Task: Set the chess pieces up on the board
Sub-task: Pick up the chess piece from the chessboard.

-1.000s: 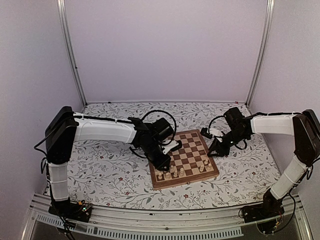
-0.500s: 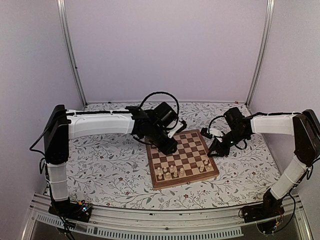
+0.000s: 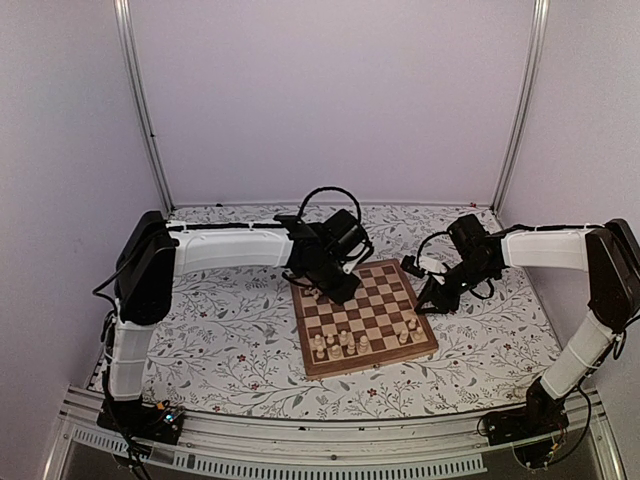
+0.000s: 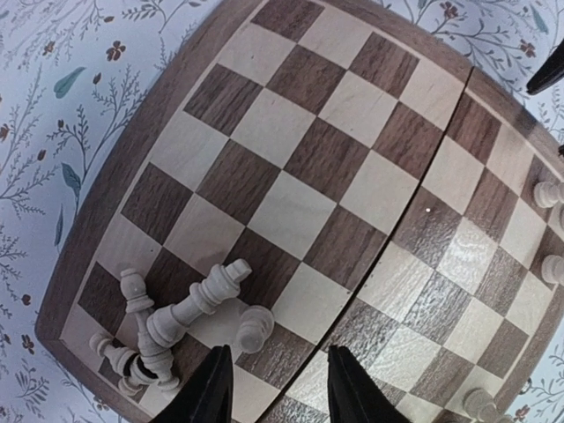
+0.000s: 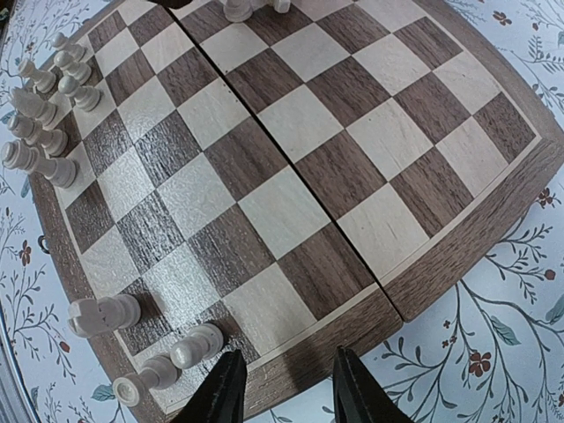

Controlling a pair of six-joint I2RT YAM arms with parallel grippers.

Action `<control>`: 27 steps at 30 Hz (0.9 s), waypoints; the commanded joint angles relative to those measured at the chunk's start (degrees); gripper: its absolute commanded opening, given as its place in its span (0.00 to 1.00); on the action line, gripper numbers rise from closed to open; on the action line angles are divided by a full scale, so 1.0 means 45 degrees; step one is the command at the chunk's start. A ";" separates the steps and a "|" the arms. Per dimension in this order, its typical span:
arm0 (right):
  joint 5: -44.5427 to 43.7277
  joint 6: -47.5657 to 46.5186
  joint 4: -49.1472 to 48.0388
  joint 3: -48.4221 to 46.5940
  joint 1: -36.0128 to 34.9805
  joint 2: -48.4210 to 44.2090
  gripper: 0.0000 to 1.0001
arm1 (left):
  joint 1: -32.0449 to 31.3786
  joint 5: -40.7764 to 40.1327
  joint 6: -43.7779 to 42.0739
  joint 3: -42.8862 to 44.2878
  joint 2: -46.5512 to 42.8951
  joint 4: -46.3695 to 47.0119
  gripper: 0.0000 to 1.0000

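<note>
L arm reaches in over the upper-left part of the board (image 3: 380, 300) in the top view. The left gripper (image 4: 282, 395) hangs above it w/ fingers apart and nothing between them. The wrist view suggests why it sits there. At lower left of frame a heap of chess pieces (image 4: 176, 322) lies tumbled on its sides, pieces crossed over one another. One pawn (image 4: 256, 328) lies just beside the pile, closest to the fingers in the frame. Reads like a look-then-pick pose, jaws spread to drop onto one piece. Prob the loose pawn, since it's the one least tangled. A few more pieces stand at the far right edge of that frame, too small to name.

R side: right gripper (image 5: 286, 392) is also spread wide and empty. It's poised at the bottom of its frame where the board's edge meets the floral tabletop (image 5: 493, 352). Three pieces stand upright at lower left of its view, and a tidier group stands at upper left. My read: R arm holds off at the board's right side in the top view so two arms don't crowd one small board. It's also placed to take those standing three.

Progress: early. Centre squares are bare and the pieces are bunched toward the board's lower edge in the top view. No proper rows as far as I can tell. Risk: the pieces are slim, round and some lie flat, so they're easy to roll or knock into neighbours.
</note>
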State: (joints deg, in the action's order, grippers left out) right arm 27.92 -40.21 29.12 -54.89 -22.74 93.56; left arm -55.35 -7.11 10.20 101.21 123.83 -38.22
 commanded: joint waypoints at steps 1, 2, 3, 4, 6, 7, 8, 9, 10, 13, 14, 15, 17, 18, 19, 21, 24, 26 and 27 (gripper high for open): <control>0.0006 -0.0186 0.0051 -0.0301 0.0033 -0.0019 0.37 | 0.0295 -0.0222 0.0197 0.0227 0.0181 -0.0199 0.40; 0.0006 -0.0186 0.0061 -0.0301 0.0034 -0.0025 0.37 | 0.0321 -0.0170 0.0198 0.0224 0.0232 -0.0199 0.40; 0.0006 -0.0186 0.0055 -0.0292 0.0024 -0.0014 0.37 | 0.0341 -0.0110 0.0198 0.0239 0.0262 -0.0189 0.40; -0.0009 -0.0201 0.0052 -0.0300 0.0016 -0.0010 0.37 | 0.0374 -0.0061 0.0195 0.0243 0.0305 -0.0166 0.40; -0.0013 -0.0206 0.0044 -0.0301 0.0033 0.0001 0.37 | 0.0403 0.0072 0.0186 0.0241 0.0395 -0.0081 0.39; -0.0014 -0.0206 0.0061 -0.0301 0.0034 0.0019 0.37 | 0.0433 0.0140 0.0186 0.0243 0.0424 -0.0039 0.38; -0.0014 -0.0206 0.0063 -0.0301 0.0025 0.0017 0.37 | 0.0453 0.0212 0.0177 0.0258 0.0465 0.0002 0.37; -0.0023 -0.0206 0.0070 -0.0301 0.0023 0.0011 0.37 | 0.0478 0.0306 0.0176 0.0277 0.0516 0.0029 0.35; -0.0032 -0.0206 0.0056 -0.0301 0.0023 0.0025 0.37 | 0.0493 0.0362 0.0176 0.0314 0.0569 0.0035 0.35; -0.0033 -0.0206 0.0073 -0.0301 0.0037 0.0029 0.37 | 0.0550 0.0433 0.0127 0.0398 0.0700 0.0036 0.35; -0.0050 -0.0206 0.0071 -0.0301 0.0022 0.0044 0.37 | 0.0566 0.0459 0.0128 0.0414 0.0746 0.0048 0.35; -0.0052 -0.0206 0.0071 -0.0301 0.0033 0.0048 0.37 | 0.0594 0.0457 0.0118 0.0436 0.0793 0.0037 0.35; -0.0067 -0.0206 0.0066 -0.0301 0.0034 0.0049 0.37 | 0.0634 0.0531 0.0100 0.0468 0.0872 0.0044 0.34; -0.0072 -0.0221 0.0070 -0.0301 0.0027 0.0049 0.37 | 0.0655 0.0568 0.0098 0.0477 0.0911 0.0046 0.33; -0.0072 -0.0225 0.0078 -0.0301 0.0031 0.0049 0.37 | 0.0659 0.0607 0.0097 0.0495 0.0943 0.0049 0.31; -0.0084 -0.0226 0.0071 -0.0301 0.0033 0.0049 0.37 | 0.0679 0.0689 0.0064 0.0531 0.1004 0.0074 0.29; -0.0092 -0.0226 0.0079 -0.0301 0.0031 0.0049 0.37 | 0.0680 0.0841 -0.0013 0.0538 0.1044 0.0111 0.23; -0.0092 -0.0226 0.0081 -0.0300 0.0029 0.0049 0.37 | 0.0664 0.0988 -0.0056 0.0541 0.0995 0.0114 0.17; -0.0092 -0.0226 0.0072 -0.0301 0.0029 0.0049 0.37 | 0.0648 0.1053 -0.0071 0.0508 0.0924 0.0127 0.14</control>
State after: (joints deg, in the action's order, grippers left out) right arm 27.62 -40.82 29.12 -54.89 -22.74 93.56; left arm -52.93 -4.25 10.57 102.24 127.48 -38.20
